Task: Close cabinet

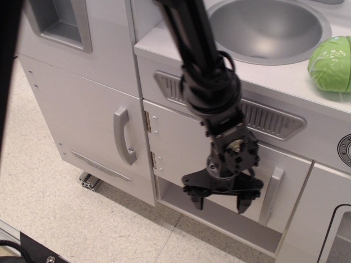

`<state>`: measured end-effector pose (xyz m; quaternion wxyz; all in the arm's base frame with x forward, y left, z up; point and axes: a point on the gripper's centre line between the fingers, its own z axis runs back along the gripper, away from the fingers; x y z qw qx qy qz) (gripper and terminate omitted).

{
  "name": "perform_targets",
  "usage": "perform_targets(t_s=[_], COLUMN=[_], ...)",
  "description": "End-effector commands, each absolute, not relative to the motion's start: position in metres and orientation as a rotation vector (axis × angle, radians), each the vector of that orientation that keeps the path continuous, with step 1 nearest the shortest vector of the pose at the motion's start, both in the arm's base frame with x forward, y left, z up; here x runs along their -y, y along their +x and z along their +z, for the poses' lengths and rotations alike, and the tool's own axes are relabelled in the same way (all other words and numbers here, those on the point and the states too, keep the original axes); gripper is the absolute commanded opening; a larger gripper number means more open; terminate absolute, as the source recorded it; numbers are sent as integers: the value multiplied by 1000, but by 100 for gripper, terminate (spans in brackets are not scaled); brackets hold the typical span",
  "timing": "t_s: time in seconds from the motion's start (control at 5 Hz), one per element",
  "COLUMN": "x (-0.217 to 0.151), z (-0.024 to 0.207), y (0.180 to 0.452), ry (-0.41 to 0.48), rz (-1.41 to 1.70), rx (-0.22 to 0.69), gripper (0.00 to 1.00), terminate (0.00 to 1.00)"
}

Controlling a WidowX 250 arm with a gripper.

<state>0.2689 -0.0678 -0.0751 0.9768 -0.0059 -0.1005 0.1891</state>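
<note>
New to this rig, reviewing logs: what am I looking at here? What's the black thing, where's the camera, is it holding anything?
There is one view, from a camera placed above and in front of a white toy kitchen, looking down at it. The black jointed thing is a robot arm reaching in from the top. At its end is the tool, two short fingers spread open, holding nothing. It hangs in front of the cabinet door, a squarish white panel with hinges on its left and a pale grey bar handle on its right. The door looks closed or nearly so. On the counter above sit a metal sink bowl and a green toy vegetable. To the left is a taller door with a curved handle.
</note>
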Motion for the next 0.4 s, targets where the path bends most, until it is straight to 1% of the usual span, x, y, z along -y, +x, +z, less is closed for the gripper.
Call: perform_targets(t_s=[0.0, 0.2], x=[57, 57], z=[-45, -45], y=[260, 260], ry=[-44, -44], rz=[332, 332], rx=[257, 257], gripper=[100, 100], terminate=[0, 100])
